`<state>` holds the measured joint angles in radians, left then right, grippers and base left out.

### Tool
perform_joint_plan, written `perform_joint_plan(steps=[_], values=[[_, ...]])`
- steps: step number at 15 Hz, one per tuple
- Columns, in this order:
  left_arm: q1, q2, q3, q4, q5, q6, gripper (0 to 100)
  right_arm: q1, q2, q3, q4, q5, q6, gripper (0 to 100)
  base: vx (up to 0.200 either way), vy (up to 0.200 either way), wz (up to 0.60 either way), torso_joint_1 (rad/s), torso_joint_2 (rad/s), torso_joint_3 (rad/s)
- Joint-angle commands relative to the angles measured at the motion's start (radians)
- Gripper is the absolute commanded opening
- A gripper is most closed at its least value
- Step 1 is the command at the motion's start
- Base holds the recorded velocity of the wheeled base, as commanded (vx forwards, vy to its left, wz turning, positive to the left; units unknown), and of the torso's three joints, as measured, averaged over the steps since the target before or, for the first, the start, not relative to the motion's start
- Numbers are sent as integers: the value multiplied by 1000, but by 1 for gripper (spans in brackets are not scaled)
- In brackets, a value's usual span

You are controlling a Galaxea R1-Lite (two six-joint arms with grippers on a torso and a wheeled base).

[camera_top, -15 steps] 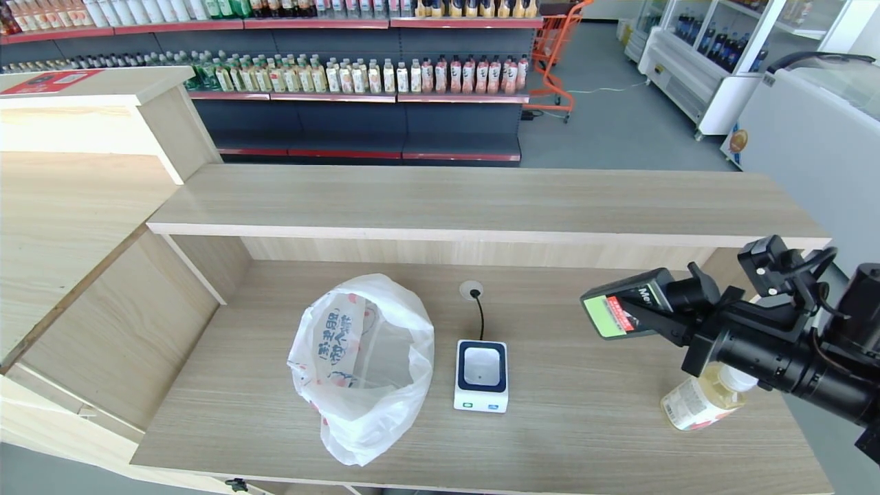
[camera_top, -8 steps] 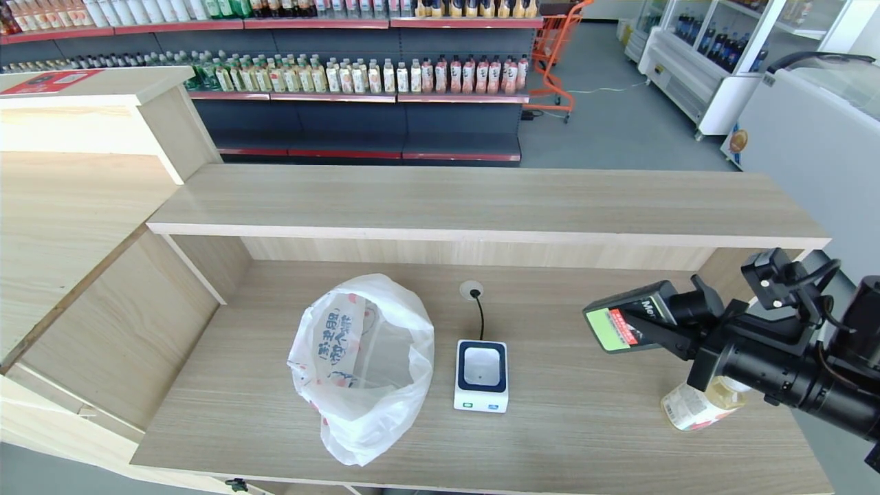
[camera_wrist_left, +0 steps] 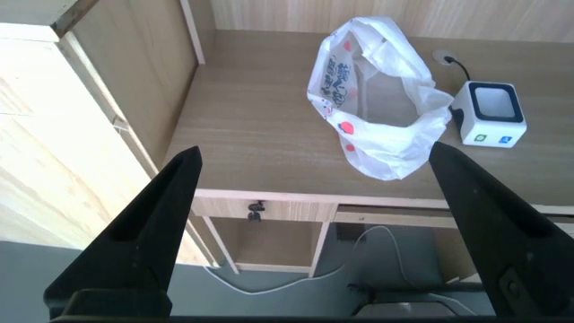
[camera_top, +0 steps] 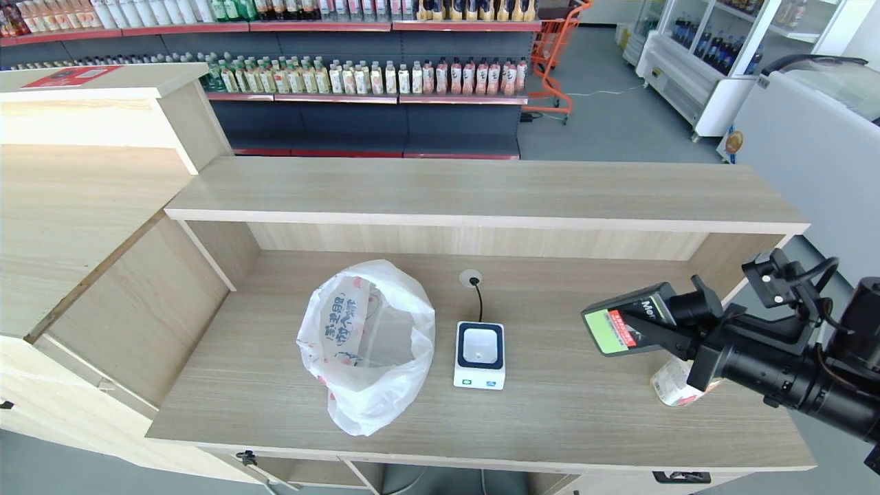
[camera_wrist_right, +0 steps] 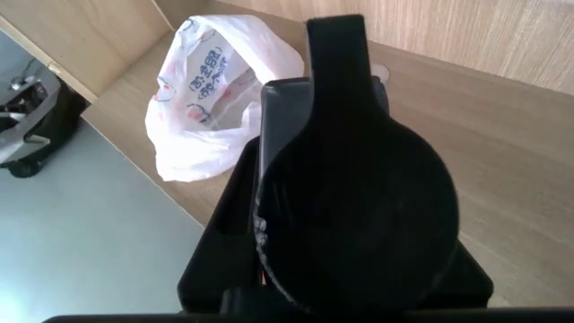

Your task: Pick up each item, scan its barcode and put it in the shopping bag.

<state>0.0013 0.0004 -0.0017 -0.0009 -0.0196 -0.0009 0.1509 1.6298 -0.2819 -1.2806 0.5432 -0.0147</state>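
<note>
Shop shelves [camera_top: 385, 75] lined with bottles are seen beyond a wooden checkout counter [camera_top: 584, 412], whose lower work surface sits below a raised far ledge [camera_top: 481, 185]. A dark box [camera_top: 608, 323] with a green and red label is held clear above the right part of that surface, pinched at its rear end by the right gripper [camera_top: 660, 323], whose jaws are pressed against opposite sides. The box is judged to be stiff card and fairly light, so it should hold its shape in a firm grip. Its flat opposite faces are the sensible place to take hold, provided the barcode face is left uncovered. Which face carries the barcode cannot be told. Under the right arm a bottle [camera_top: 670, 388] of pale liquid stands upright, partly hidden. It is judged heavier, smooth and apt to roll if tipped over, and is best gripped around the middle of its body. Further left, the white scanner [camera_top: 480, 350] stands with its window upward and its cable [camera_top: 478, 302] running to a hole on the far side. Just beside it to the left the shopping bag [camera_top: 368, 344] stands with its mouth open. Its film is thin and soft and could collapse if knocked. The left gripper [camera_wrist_left: 316, 161] is spread wide with nothing between its fingers, back from the counter's near left edge.
</note>
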Motion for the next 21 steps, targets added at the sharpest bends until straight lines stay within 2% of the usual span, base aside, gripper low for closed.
perform_joint_plan(steps=[1,10,14,18,21], values=[[0,0,0,1,0,1,100,-1,5,-3,1,0,13,0,0,0,0,0,0,0],[0,0,0,1,0,1,100,6,53,-65,7,3,87,0,0,200,0,10,6,1],[0,0,0,-1,0,-1,100,73,154,-152,9,1,142,0,0,0,0,0,0,0],[0,0,0,-1,1,-1,100,162,371,-273,11,-9,144,0,0,0,0,0,0,0],[0,0,0,-1,0,-1,100,173,548,-427,37,-17,139,0,0,0,0,0,0,0]])
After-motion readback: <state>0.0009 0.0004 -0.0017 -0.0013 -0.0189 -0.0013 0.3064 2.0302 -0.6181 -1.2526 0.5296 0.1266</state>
